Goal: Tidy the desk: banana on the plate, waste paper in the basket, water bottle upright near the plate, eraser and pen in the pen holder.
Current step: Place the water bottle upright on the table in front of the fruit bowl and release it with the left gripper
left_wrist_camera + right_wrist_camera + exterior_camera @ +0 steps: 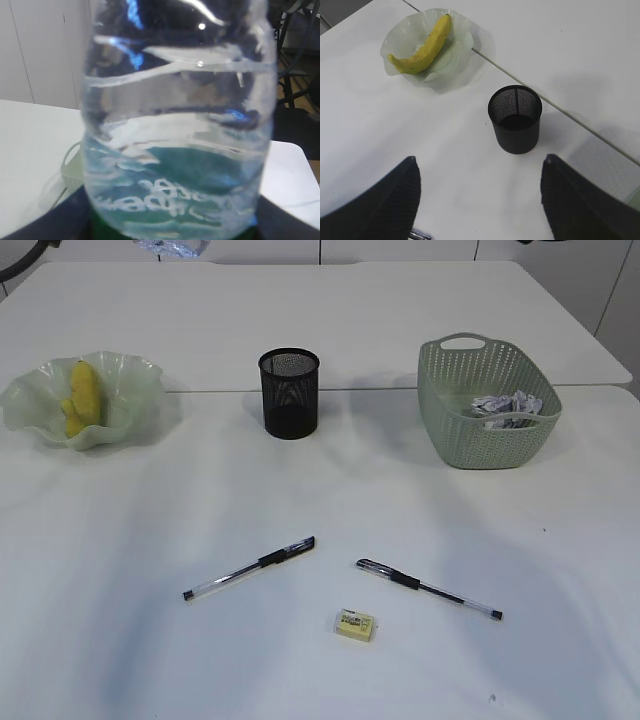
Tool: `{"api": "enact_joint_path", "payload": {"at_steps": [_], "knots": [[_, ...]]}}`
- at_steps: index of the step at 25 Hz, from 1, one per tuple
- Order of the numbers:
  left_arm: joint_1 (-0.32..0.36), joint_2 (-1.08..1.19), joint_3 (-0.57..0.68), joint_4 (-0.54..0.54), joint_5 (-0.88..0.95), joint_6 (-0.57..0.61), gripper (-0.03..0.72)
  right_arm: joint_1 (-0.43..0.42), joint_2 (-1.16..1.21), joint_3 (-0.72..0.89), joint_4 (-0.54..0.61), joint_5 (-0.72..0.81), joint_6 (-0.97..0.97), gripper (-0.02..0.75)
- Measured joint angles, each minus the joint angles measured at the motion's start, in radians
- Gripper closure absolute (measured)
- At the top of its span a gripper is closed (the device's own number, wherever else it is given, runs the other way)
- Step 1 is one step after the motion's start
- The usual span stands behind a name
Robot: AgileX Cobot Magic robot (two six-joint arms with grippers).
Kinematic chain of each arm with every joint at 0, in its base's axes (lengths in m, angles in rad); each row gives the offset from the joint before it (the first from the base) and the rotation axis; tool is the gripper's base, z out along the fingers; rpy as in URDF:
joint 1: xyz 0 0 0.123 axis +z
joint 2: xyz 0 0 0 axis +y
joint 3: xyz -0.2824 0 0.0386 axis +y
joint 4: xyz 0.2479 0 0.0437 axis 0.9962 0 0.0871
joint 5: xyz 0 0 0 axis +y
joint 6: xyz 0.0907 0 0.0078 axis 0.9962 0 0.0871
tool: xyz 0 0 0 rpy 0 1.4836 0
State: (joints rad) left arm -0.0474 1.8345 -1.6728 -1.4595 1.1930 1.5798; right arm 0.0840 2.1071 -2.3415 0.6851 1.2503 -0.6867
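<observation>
The water bottle (175,125) fills the left wrist view, and my left gripper (172,212) is shut on it near its green label, dark fingers (75,215) at both sides. Neither gripper shows in the exterior view. The banana (82,395) lies in the plate (30,405) at far left. The pen holder (290,392) stands mid-desk. Waste paper (508,406) sits inside the basket (487,445). One pen (250,568), another pen (428,588) and the eraser (355,624) lie near the front. My right gripper (479,159) hangs open and empty above the desk (445,150), short of the pen holder (515,125).
A seam crosses the desk (320,490) behind the pen holder. In the right wrist view the banana (422,47) and plate (395,37) lie beyond, to the left. A pen end (420,234) shows by the left finger. The basket rim (70,165) peeks beside the bottle.
</observation>
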Motion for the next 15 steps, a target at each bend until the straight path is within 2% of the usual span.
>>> {"api": "enact_joint_path", "payload": {"at_steps": [15], "knots": [[0.000, 0.000, 0.000, -0.045, 0.000, 0.002, 0.314, 0.000, 0.000, 0.000, 0.000, 0.000, 0.000, 0.181]]}}
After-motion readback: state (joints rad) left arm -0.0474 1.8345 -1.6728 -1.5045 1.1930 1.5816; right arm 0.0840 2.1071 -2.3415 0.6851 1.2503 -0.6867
